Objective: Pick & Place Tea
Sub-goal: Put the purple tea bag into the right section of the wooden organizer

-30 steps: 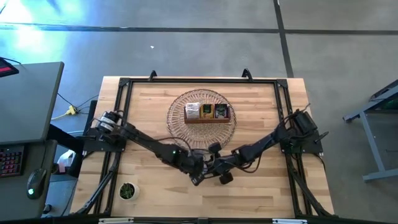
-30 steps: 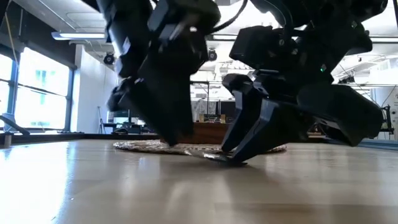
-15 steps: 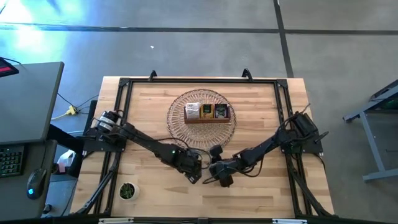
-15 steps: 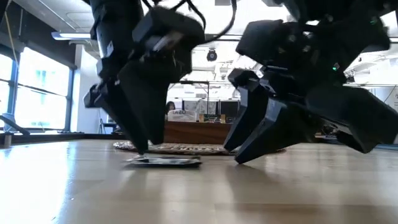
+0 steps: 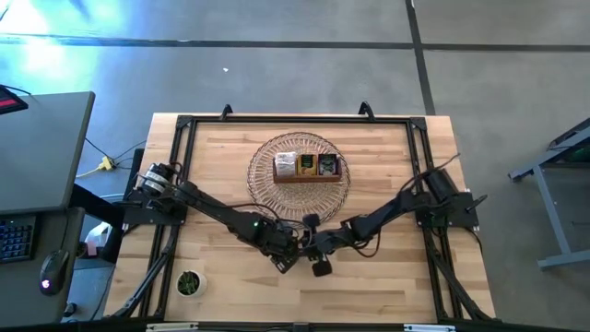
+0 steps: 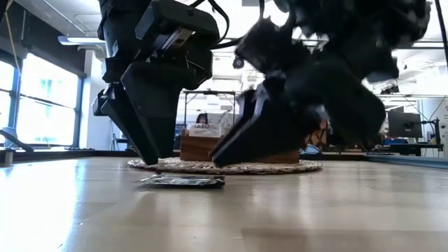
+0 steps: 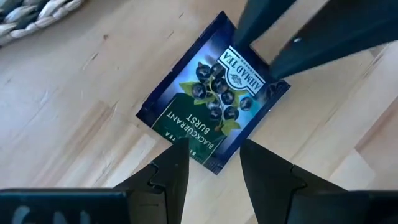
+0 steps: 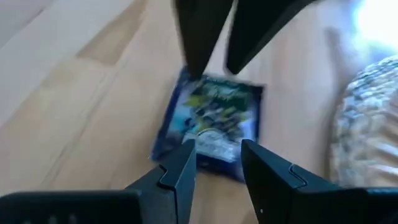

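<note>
A dark blue sachet [image 7: 211,115], printed with blackcurrants and the words "Blackcurrant Burst", lies flat on the bare wood of the table [image 5: 387,286], just outside the woven mat [image 5: 267,152] at about its 6 o'clock. In the low view the sachet [image 6: 183,180] sits flat on the tabletop in front of the mat's edge.

The left gripper [image 7: 211,171] hangs just above the sachet's near edge, its fingers [image 7: 171,174] a narrow gap apart and holding nothing; whether the tips touch the paper cannot be told. The right gripper [image 8: 214,165] faces it from the opposite side, its fingers [image 8: 180,171] likewise narrowly parted and empty, over the other edge of the sachet [image 8: 208,121]. From above, the two grippers meet nose to nose at about 6 o'clock from the mat, the left gripper [image 5: 284,261] coming in from 9 o'clock and the right gripper [image 5: 318,263] from 3 o'clock, hiding the sachet between them.

On the mat stands a brown box [image 5: 307,166] with sachets in its three compartments. A small plant [image 5: 189,283] sits near the table's 7 o'clock corner, well apart from the grippers.
</note>
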`<act>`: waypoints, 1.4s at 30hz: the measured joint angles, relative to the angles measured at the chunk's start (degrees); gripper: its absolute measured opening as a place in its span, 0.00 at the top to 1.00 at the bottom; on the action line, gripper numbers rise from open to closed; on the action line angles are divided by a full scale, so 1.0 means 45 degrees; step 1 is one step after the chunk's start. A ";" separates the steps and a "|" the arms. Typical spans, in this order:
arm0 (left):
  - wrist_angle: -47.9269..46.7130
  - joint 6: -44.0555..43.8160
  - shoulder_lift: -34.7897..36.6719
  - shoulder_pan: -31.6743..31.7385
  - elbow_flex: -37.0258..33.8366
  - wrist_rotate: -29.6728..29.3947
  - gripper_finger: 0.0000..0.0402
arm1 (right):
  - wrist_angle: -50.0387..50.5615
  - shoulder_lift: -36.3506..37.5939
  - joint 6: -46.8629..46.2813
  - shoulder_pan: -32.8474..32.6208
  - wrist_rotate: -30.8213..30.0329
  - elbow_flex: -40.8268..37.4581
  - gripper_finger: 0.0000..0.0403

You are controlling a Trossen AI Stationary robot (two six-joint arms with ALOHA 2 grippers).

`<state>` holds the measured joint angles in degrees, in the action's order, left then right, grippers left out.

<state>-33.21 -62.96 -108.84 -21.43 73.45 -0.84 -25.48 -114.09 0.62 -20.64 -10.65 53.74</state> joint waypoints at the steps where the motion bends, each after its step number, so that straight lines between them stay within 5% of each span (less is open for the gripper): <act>1: -0.0005 0.0004 0.0000 0.0000 0.0000 0.0000 0.65 | -0.0159 -0.0220 -0.0112 0.0018 0.0176 0.0000 0.69; 24: -0.0765 -0.0098 -0.0015 -0.0326 0.0000 -0.0767 0.65 | 0.0396 -0.0877 -0.0708 -0.0350 -0.0897 0.0044 0.69; 42: 0.0268 0.0542 -0.0427 -0.0137 0.0010 -0.0580 0.65 | 0.0501 -0.0901 -0.0373 -0.0432 -0.0993 0.0019 0.91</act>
<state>-32.00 -60.52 -110.76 -22.05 73.49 -3.45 -23.22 -118.15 -1.06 -22.58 -15.12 53.82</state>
